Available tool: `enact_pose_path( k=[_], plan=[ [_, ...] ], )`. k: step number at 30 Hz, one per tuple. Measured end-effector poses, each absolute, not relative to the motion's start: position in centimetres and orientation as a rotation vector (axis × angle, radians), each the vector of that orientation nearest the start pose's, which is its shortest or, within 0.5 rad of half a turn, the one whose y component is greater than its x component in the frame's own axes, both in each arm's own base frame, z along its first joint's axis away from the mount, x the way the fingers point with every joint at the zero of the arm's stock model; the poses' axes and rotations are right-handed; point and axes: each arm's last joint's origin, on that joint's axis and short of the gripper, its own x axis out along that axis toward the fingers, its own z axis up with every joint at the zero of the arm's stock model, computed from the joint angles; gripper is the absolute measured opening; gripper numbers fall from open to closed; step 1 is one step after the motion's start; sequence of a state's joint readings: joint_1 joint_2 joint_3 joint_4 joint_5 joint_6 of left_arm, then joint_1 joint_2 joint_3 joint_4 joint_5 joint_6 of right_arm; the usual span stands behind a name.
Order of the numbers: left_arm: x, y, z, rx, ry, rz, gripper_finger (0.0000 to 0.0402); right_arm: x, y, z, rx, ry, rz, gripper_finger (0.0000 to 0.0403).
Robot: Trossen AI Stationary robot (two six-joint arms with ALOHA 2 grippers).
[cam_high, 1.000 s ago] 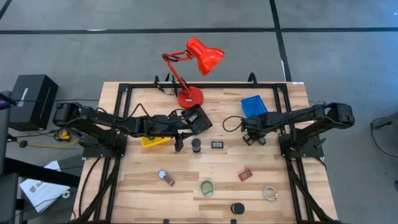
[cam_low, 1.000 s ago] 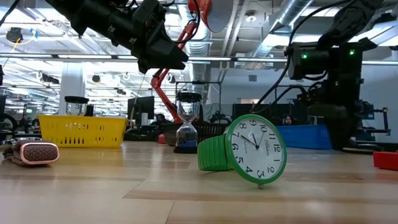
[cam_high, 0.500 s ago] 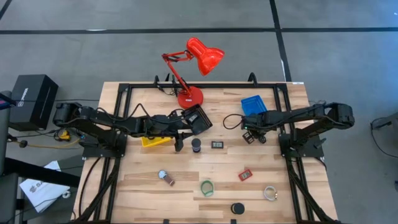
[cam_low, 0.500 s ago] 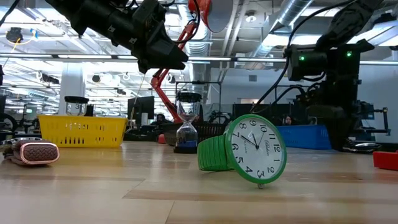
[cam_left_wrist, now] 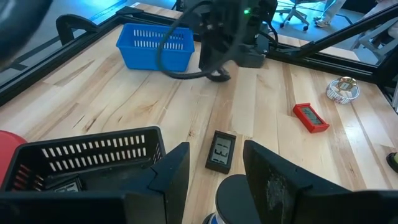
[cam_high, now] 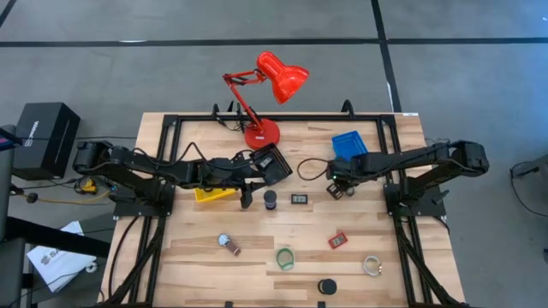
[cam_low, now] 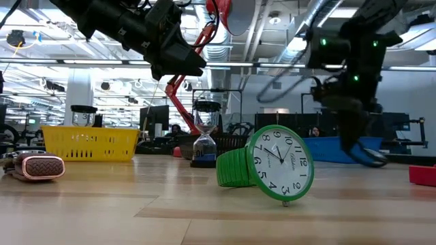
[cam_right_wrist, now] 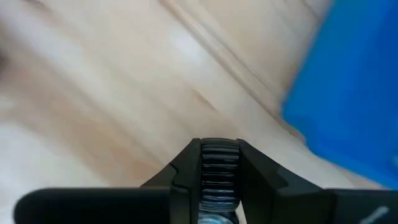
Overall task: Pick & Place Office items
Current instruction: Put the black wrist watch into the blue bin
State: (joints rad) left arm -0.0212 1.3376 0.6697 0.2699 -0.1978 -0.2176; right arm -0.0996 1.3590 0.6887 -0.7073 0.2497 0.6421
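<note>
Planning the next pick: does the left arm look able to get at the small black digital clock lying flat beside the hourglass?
Probably yes. The left hand hangs open just short of the black digital clock, with bare wood around it; only the hourglass stands close by.

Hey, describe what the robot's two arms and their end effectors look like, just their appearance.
Both arms are dark, jointed, with black cables running along them. The left end effector has two broad, flat black fingers. The right end effector is black too, a ribbed black object held between its fingers; green lights glow on its wrist housing.
</note>
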Motion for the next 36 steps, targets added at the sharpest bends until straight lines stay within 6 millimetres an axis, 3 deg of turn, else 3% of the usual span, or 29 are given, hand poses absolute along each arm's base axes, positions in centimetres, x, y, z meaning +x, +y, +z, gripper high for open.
enact_pose_path(
  k=[6, 14, 28, 36],
  plan=[
    [27.7, 0.0, 21.8, -0.171, 0.375, 0.216, 0.0144, 23.2, -1.5, 18.2, 0.275, 1.105, -0.613, 0.0072],
    [27.7, 0.0, 21.8, -0.171, 0.375, 0.216, 0.0144, 24.2, -1.0, 20.2, 0.123, 0.97, -0.74, 0.0072],
    [27.7, 0.0, 21.8, -0.171, 0.377, 0.215, 0.0144, 23.2, -1.8, 20.5, -0.099, 0.913, -1.014, 0.0072],
    [27.7, 0.0, 21.8, -0.171, 0.377, 0.215, 0.0144, 20.7, -2.4, 20.2, -0.009, 0.986, -1.214, 0.0072]
  ],
)
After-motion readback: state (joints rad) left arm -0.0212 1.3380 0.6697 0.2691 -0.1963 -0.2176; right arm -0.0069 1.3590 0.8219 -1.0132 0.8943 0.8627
